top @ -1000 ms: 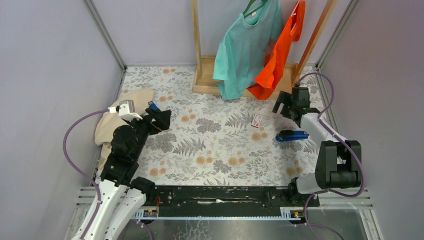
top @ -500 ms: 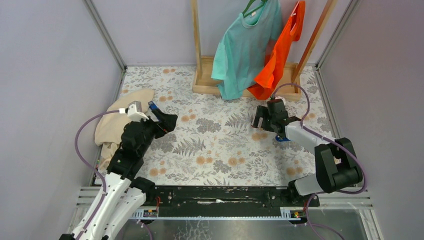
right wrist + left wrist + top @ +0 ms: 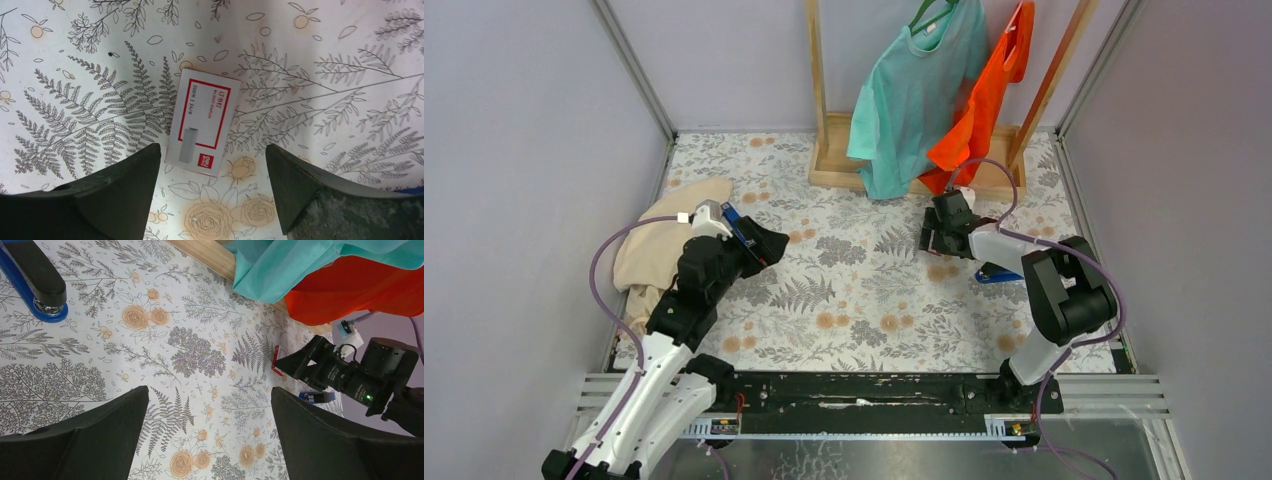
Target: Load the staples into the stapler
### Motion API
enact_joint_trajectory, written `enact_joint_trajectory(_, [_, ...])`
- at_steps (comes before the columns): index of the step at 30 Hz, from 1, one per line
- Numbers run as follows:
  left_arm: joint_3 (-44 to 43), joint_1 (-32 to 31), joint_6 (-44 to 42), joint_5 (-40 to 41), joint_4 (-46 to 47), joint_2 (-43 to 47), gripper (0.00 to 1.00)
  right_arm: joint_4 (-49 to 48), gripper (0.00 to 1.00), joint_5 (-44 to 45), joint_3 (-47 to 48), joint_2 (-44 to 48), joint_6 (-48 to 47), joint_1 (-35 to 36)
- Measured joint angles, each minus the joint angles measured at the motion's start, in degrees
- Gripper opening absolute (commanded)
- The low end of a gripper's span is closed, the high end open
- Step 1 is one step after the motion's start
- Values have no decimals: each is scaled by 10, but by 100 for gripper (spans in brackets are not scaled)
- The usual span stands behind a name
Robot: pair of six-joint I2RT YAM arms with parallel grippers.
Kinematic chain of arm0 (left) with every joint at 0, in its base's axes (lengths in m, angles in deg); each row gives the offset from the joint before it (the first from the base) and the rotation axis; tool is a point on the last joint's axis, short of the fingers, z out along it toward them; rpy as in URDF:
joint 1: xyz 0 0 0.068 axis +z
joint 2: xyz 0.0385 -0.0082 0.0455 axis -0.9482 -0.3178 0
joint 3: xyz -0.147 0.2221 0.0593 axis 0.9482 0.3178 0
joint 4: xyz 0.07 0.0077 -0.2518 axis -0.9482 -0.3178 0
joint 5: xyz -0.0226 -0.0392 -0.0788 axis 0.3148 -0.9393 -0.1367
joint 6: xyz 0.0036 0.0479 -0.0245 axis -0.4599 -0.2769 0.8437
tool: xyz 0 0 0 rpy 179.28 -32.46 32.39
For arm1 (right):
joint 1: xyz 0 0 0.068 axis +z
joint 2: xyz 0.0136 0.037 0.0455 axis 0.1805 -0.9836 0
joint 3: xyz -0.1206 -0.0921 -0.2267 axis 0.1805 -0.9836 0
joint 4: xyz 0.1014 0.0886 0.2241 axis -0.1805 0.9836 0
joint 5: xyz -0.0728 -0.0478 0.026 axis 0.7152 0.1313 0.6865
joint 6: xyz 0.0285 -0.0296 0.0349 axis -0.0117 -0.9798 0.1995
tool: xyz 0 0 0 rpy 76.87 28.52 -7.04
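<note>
The staples are a small white box with a red border (image 3: pixel 202 122), lying flat on the floral cloth. My right gripper (image 3: pixel 212 155) hovers low over it, open. The box's near end sits just ahead of the gap, close to the left fingertip (image 3: pixel 145 160). From above, the right gripper (image 3: pixel 936 240) covers the box. A blue stapler (image 3: pixel 996 272) lies just right of it, half under the right arm. Another blue stapler with a black top (image 3: pixel 35 280) lies beside my left gripper (image 3: pixel 210 395), which is open and empty above the cloth.
A wooden rack base (image 3: pixel 844 160) stands at the back with a teal shirt (image 3: pixel 914 90) and an orange shirt (image 3: pixel 979 110) hanging low near the right arm. A beige cloth (image 3: pixel 659 240) lies at the left edge. Walls close in on both sides.
My right gripper swung left from the back right, past the blue stapler, and came down over the box of staples, its jaws narrowing a little. The left arm crept slightly right.
</note>
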Motion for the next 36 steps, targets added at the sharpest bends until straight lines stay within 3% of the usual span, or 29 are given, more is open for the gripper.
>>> enact_joint_trajectory(7, [2, 0, 0, -2, 0, -6, 100, 2, 78, 16, 30, -40, 0, 11])
enact_joint_trajectory(20, [6, 0, 2, -32, -1, -43, 100, -4, 51, 25, 40, -54, -25, 20])
enact_joint_trajectory(36, [24, 0, 16, -93, 12, -109, 100, -24, 45, -65, 41, -56, -145, 114])
